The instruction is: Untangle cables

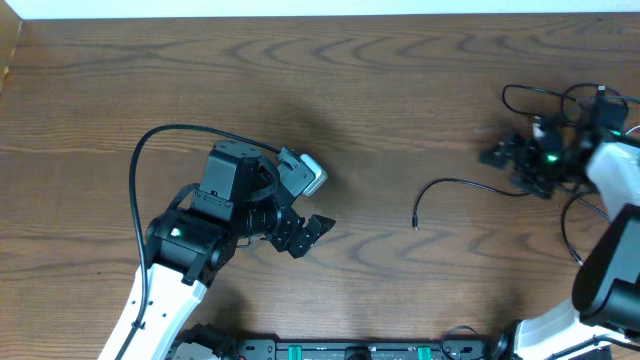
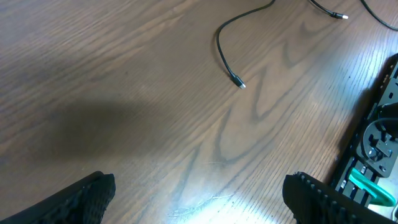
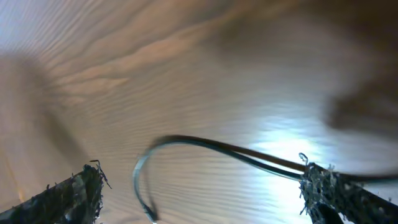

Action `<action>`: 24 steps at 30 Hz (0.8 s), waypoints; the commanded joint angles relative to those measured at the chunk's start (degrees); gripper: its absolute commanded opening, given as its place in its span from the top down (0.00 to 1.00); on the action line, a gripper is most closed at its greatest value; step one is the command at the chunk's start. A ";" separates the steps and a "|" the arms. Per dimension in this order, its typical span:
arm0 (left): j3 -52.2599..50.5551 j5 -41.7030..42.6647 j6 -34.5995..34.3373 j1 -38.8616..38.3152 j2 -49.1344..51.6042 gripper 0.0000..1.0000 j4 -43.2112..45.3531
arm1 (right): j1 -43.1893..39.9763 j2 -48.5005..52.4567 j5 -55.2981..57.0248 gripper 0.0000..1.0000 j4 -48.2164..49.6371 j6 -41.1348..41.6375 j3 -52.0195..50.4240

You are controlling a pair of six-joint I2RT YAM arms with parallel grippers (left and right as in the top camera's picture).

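A thin black cable point(image 1: 455, 183) lies on the wooden table right of centre, its plug end point(image 1: 415, 224) pointing toward the front. It runs right into a tangle of black loops point(image 1: 530, 95) around my right gripper point(image 1: 505, 160). In the right wrist view the cable point(image 3: 205, 146) arcs across the table between the open fingers of the right gripper point(image 3: 205, 199), held by neither. My left gripper point(image 1: 312, 238) hovers open over bare wood, well left of the plug. In the left wrist view the cable point(image 2: 221, 43) lies far ahead of the left gripper point(image 2: 199, 202), and a second cable end point(image 2: 339, 17) shows at top right.
A black equipment rail with green parts point(image 2: 373, 162) runs along the table's front edge point(image 1: 350, 350). The left arm's own thick black cable point(image 1: 135, 180) loops out to its left. The table's far edge point(image 1: 300, 17) is at the top.
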 commanded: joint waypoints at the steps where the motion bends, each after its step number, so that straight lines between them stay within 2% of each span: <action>1: 1.09 -0.33 -0.13 -0.09 -0.11 0.09 0.00 | 6.32 -0.68 -1.14 0.01 2.05 6.27 -0.33; 4: 1.09 -0.33 -0.13 -0.09 -0.11 0.09 0.00 | 11.80 -0.68 2.27 0.01 4.22 9.73 -0.33; 7: 1.09 -0.33 -0.13 -0.09 -0.11 0.09 0.00 | 18.51 -0.68 10.69 0.01 4.59 15.19 -0.33; 11: 1.09 -0.33 -0.13 -0.09 -0.11 0.09 0.00 | 24.15 -0.68 13.73 0.01 4.59 17.79 -0.33; 24: 1.09 -0.33 -0.13 -0.09 -0.11 0.09 0.00 | 28.96 -0.68 16.09 0.04 1.44 26.36 -1.92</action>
